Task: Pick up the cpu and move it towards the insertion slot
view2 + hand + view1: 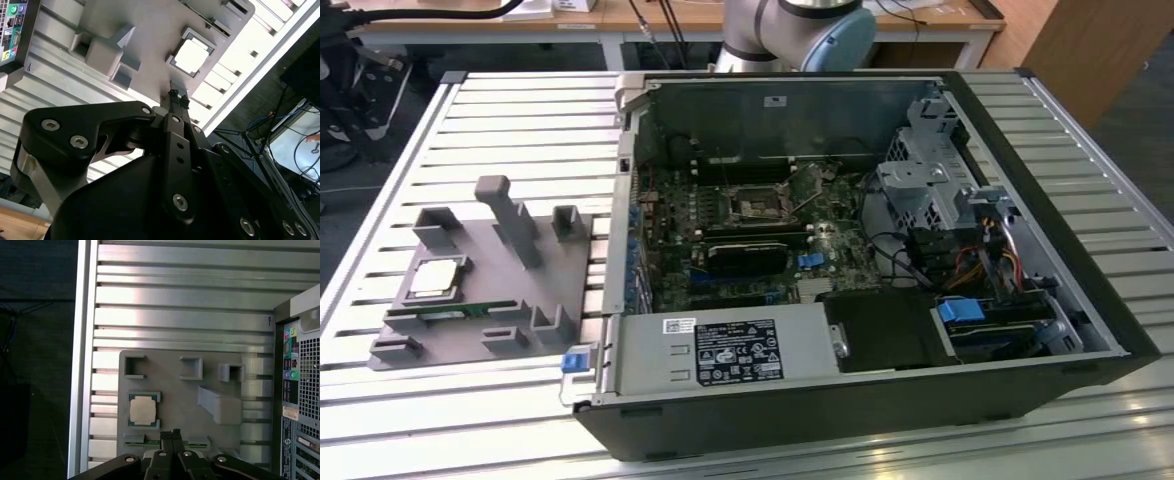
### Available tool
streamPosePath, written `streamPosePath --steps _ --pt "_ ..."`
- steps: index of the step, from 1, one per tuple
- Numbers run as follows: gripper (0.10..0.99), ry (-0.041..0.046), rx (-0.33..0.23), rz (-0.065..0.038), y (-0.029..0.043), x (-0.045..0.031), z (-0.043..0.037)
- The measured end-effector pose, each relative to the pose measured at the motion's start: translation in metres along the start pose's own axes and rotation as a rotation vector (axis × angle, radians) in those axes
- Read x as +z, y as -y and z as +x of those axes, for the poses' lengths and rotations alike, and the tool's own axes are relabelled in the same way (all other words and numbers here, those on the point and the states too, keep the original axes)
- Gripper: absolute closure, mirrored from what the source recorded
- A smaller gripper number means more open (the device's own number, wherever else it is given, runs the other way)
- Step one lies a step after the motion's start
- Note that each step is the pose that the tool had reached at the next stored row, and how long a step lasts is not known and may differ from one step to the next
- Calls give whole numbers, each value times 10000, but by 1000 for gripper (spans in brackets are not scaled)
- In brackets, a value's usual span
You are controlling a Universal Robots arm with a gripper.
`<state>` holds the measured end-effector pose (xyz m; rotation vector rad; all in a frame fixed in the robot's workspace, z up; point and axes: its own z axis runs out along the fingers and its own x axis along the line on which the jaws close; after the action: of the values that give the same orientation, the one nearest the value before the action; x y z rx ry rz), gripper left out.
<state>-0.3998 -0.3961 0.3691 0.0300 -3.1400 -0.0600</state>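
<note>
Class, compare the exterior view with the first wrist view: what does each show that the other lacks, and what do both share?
Exterior view: the insertion slot on the motherboard. First wrist view: the gripper, jaws shut, holding nothing. Both: the cpu lying in the grey fixture on the slatted table, beside the computer case.

My gripper (176, 95): black, silver screw heads. Cpu (142, 408): shiny silver top, green rim. Holder (172, 395): plain grey. Table (494, 110): silver, slat stripes. Insertion slot (758, 205): dark centre, silvery frame. Case (854, 415): black.
</note>
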Motion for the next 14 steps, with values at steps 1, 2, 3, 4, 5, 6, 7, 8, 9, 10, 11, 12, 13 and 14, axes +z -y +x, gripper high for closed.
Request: streamPosePath --steps 1,2,3,4,5,6,7,8,9,10,11,12,13,14 --pt "980 0 0 0 0 0 3" --pt "980 0 0 0 0 1 6" --pt "980 1 0 0 0 1 9" --pt "980 1 0 0 0 1 12" --pt "980 0 -1 0 0 1 15" --pt "980 0 0 0 0 1 18" --pt "980 0 0 0 0 1 21" --pt "980 0 0 1 0 1 25" --pt "980 0 0 0 0 2 29" --pt "980 1 0 0 -1 3 33" --pt "980 0 0 0 -1 3 38" --pt "980 1 0 0 -1 3 44" --pt "980 1 0 0 -1 3 51" --pt "980 0 0 0 -1 3 58"
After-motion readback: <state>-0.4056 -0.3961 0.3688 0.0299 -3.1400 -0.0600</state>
